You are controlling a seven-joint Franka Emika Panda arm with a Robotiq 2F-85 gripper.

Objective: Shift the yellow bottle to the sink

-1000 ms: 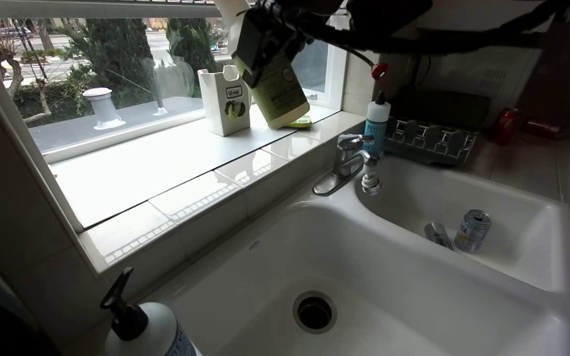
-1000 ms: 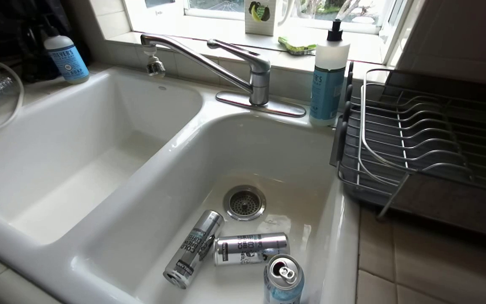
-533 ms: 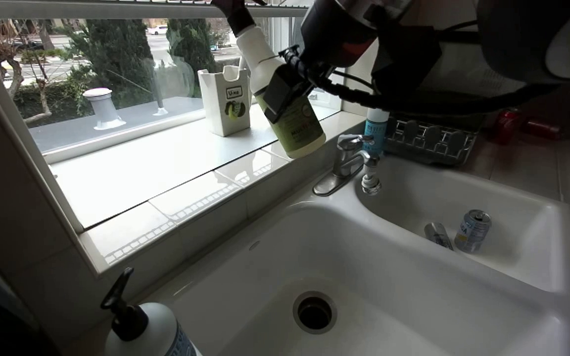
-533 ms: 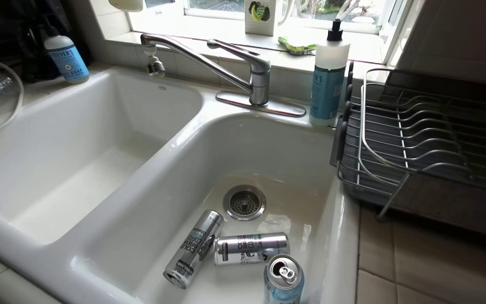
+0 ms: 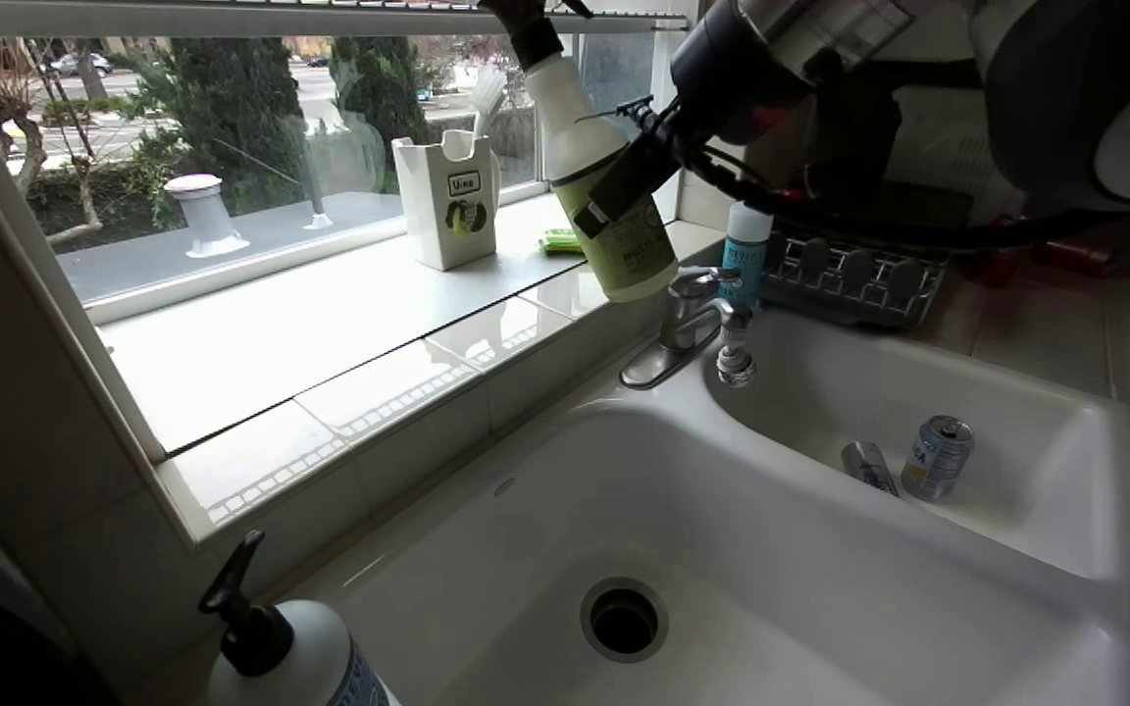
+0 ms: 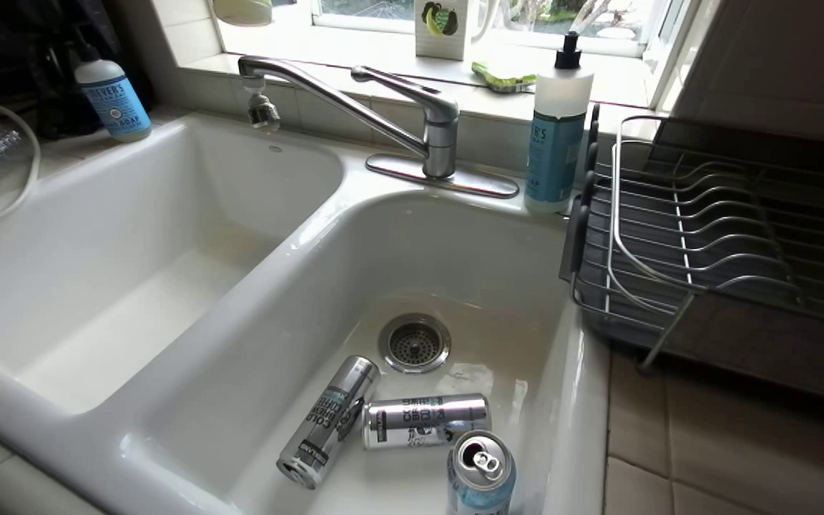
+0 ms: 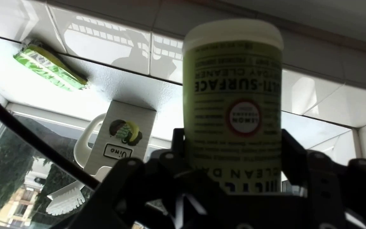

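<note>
The yellow bottle (image 5: 636,240) is in my gripper (image 5: 596,211) above the windowsill. It is tilted, with its dark nozzle top leaning to the left in this exterior view, and its base is close to the chrome tap (image 5: 688,319). In an exterior view only the bottle's lower end (image 6: 244,10) shows at the top edge. In the wrist view the gripper's black fingers (image 7: 232,140) press on both sides of the bottle (image 7: 233,79), whose base points up. The white two-basin sink (image 5: 820,490) lies below; its divider also shows in an exterior view (image 6: 233,304).
A white jug with a fruit picture (image 5: 449,211) and a green packet (image 5: 562,241) are on the sill. A blue-label bottle (image 6: 556,154) stands beside the tap, near a dish rack (image 6: 705,236). Cans (image 6: 426,420) lie in a basin. A pump bottle (image 5: 295,652) stands at the corner.
My gripper has carried the bottle down and to the right in an exterior view. Its base has come into view at the top of an exterior view and moved right.
</note>
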